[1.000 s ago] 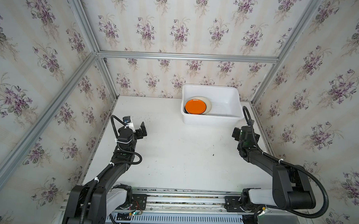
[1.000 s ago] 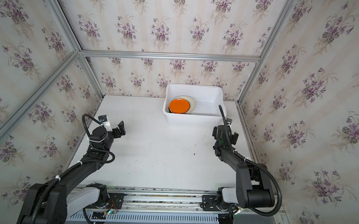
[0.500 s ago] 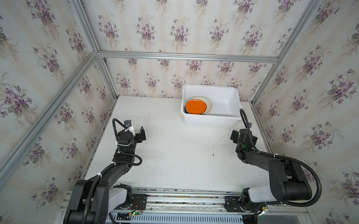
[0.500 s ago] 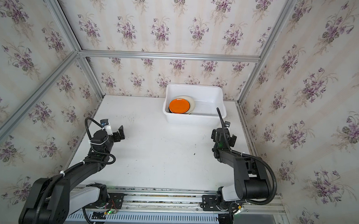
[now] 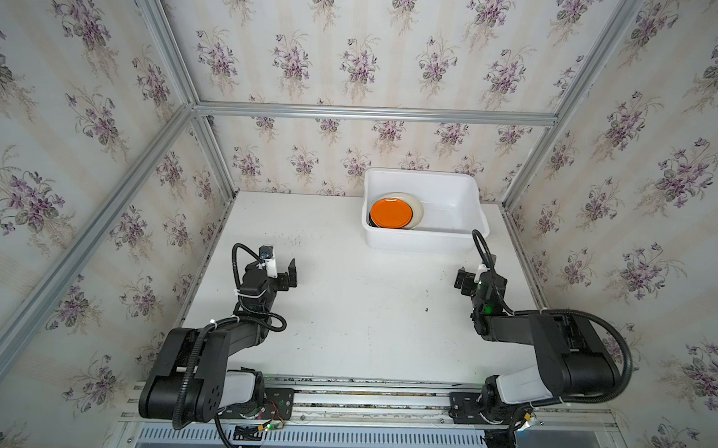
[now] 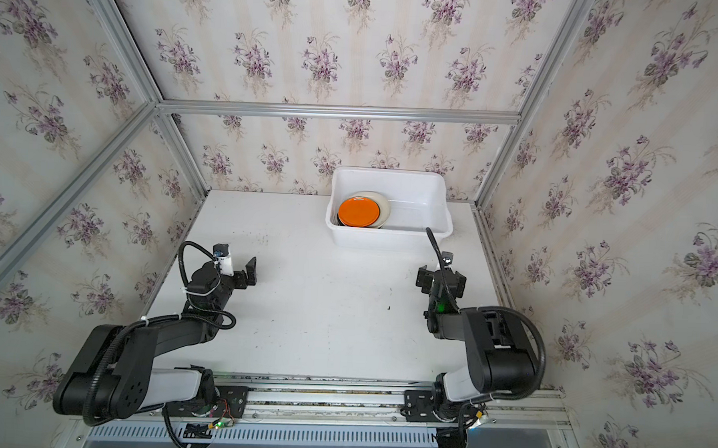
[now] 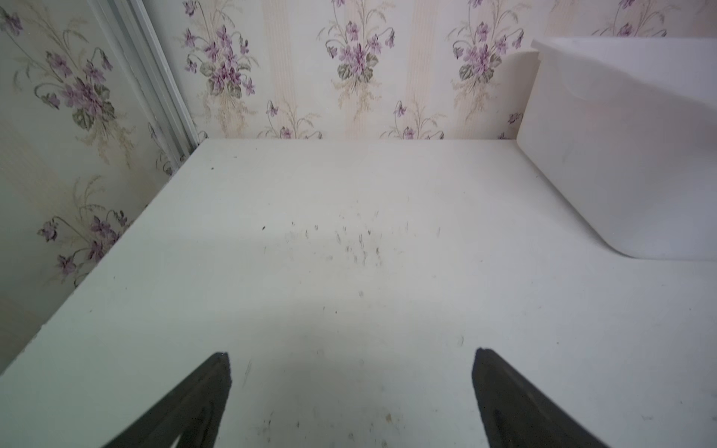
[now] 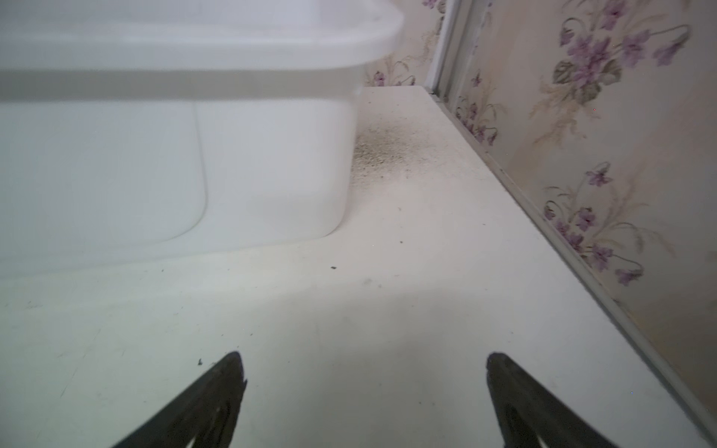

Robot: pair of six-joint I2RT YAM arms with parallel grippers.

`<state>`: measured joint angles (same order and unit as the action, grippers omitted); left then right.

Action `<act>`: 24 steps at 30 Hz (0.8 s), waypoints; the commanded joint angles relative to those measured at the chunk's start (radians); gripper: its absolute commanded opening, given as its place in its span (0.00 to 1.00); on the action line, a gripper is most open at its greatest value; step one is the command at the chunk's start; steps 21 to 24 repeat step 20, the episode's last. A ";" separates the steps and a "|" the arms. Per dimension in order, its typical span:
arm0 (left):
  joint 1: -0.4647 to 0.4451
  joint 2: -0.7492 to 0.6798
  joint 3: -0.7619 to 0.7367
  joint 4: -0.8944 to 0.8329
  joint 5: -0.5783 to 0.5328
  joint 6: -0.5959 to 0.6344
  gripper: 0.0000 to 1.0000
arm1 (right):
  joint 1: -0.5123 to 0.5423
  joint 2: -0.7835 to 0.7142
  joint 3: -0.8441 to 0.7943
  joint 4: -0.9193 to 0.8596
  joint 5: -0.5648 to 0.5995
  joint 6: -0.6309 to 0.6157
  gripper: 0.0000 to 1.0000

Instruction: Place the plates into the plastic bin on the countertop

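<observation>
The white plastic bin (image 5: 419,241) (image 6: 385,239) stands at the back right of the countertop (image 5: 365,317). Inside it, stacked plates lie at its left end: an orange plate (image 5: 391,212) (image 6: 358,211) on top of a cream one (image 5: 419,206) (image 6: 385,207), with a dark rim showing beneath. My left gripper (image 5: 282,273) (image 6: 245,272) (image 7: 351,357) hovers open and empty low over the left side of the countertop. My right gripper (image 5: 473,280) (image 6: 440,278) (image 8: 362,358) is open and empty just in front of the bin's right corner (image 8: 271,163).
Floral wallpapered walls with aluminium rails (image 5: 374,113) close in the back and both sides. A frame rail (image 5: 362,393) carrying both arm bases runs along the front edge. The bin's side wall (image 7: 620,155) rises to one side in the left wrist view.
Both arms have folded back a little toward the front edge, and the grippers have come lower. Both stayed open and empty. The plates in the bin have not moved.
</observation>
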<state>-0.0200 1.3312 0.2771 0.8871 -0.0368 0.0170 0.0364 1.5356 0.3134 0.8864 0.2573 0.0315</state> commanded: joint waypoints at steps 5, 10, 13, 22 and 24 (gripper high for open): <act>-0.002 -0.010 0.020 0.015 0.002 0.017 0.99 | 0.008 -0.008 0.069 -0.010 -0.077 -0.039 1.00; -0.005 -0.008 0.017 0.026 -0.002 0.018 0.99 | 0.011 0.016 0.051 0.076 -0.073 -0.049 1.00; -0.004 -0.007 0.019 0.024 0.008 0.021 0.99 | 0.010 0.002 0.057 0.040 -0.075 -0.042 1.00; -0.001 -0.010 0.016 0.024 0.023 0.024 0.99 | 0.010 0.006 0.053 0.058 -0.074 -0.047 1.00; -0.001 -0.010 0.016 0.024 0.023 0.024 0.99 | 0.010 0.006 0.053 0.058 -0.074 -0.047 1.00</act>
